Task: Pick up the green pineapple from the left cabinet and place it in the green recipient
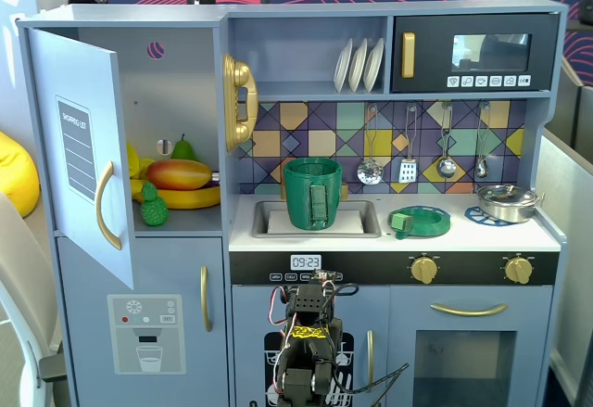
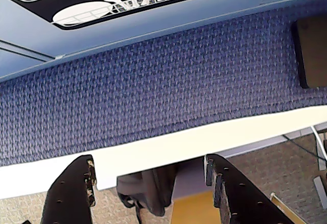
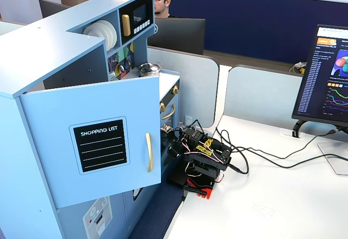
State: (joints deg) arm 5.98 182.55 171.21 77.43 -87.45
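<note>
We saw the green pineapple [image 1: 153,207] standing on the shelf of the left cabinet [image 1: 176,101], whose door hung open; it sat at about seven o'clock from the mango [image 1: 178,174]. The green recipient [image 1: 312,192] stood in the sink [image 1: 366,219]. The pincer [image 2: 150,170] was released, its fingers [image 2: 71,191] apart and empty, low before the toy kitchen, well apart from the fruit.

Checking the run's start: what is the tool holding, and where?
Nothing. The tool is open and empty; the green pineapple sits in the left cabinet.
</note>
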